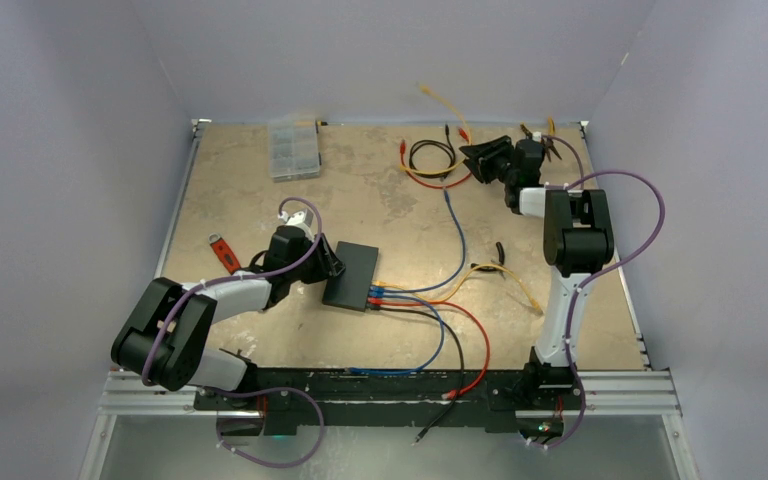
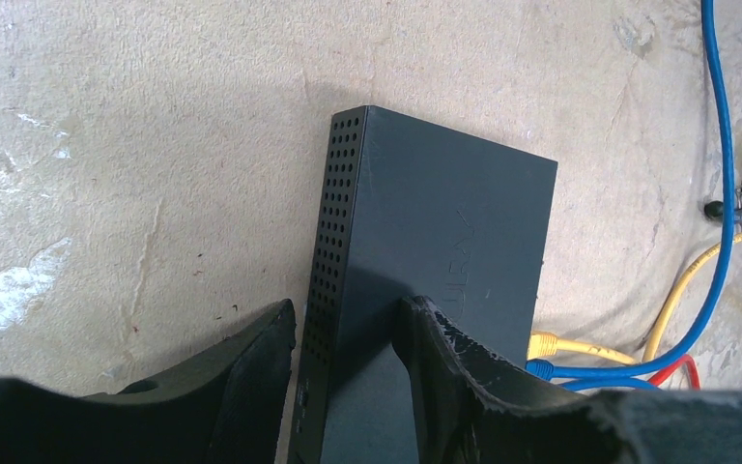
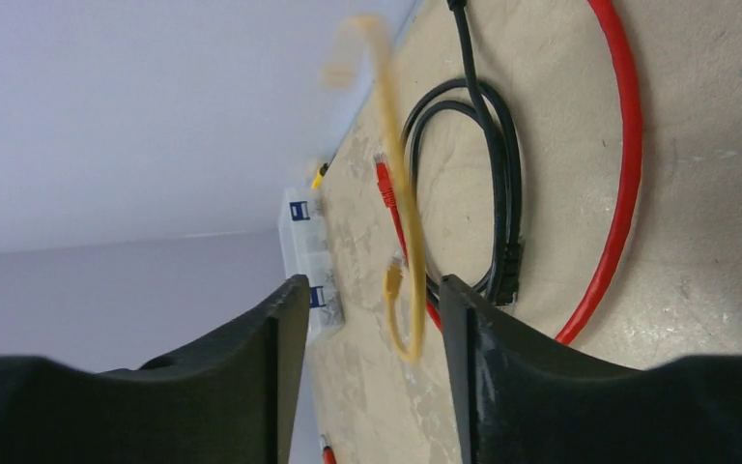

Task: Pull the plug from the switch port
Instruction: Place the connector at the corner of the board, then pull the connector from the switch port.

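Note:
The black switch (image 1: 353, 275) (image 2: 444, 213) lies flat mid-table. A yellow plug (image 2: 544, 341) and blue plugs (image 2: 541, 367) sit in sockets on its right edge, and a red cable (image 2: 676, 369) lies beside them. My left gripper (image 1: 325, 262) (image 2: 343, 314) straddles the switch's perforated left side: one finger stands beside that wall, the other rests on the top face. My right gripper (image 1: 478, 158) (image 3: 367, 290) is open at the back of the table. A loose yellow cable (image 1: 447, 103) (image 3: 401, 213) shows blurred between its fingers, touching neither, with its plug (image 3: 393, 280) free.
A clear compartment box (image 1: 293, 148) stands at the back left. A red-handled tool (image 1: 224, 252) lies behind the left arm. Coiled black (image 3: 502, 145) and red (image 3: 623, 145) cables lie just left of the right gripper. Blue, red and black cables (image 1: 460, 350) trail from the switch toward the front edge.

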You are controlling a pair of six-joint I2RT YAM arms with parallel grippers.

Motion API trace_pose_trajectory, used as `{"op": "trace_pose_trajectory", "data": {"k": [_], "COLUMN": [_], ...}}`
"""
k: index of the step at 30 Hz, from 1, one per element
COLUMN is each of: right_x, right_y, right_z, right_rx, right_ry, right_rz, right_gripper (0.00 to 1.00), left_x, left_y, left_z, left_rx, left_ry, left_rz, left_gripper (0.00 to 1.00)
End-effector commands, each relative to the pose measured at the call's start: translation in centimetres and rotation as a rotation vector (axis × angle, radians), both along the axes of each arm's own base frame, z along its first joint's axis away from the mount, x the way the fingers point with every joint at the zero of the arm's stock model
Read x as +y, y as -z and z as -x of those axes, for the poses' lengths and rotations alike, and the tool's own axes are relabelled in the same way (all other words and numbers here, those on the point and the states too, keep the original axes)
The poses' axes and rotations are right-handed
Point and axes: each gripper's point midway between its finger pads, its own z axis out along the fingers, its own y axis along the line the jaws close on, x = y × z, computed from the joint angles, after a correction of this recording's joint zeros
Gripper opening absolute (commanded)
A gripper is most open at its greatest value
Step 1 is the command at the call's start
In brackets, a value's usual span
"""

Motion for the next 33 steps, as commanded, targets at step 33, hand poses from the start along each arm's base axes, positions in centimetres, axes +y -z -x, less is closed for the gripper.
{"op": "trace_pose_trajectory", "data": {"k": [33], "right_x": [12.3], "right_y": [-1.4], "right_z": [18.2], "right_rx": [-0.292], "right_ry": [-0.698], "right_rz": [0.449], "right_gripper": [0.88], "left_x": [0.4], "left_y": [-0.3], "left_z": [4.2], "left_rx": [0.036], "left_ry": [0.115], "left_rz": [-0.019], "left_gripper": [0.71]}}
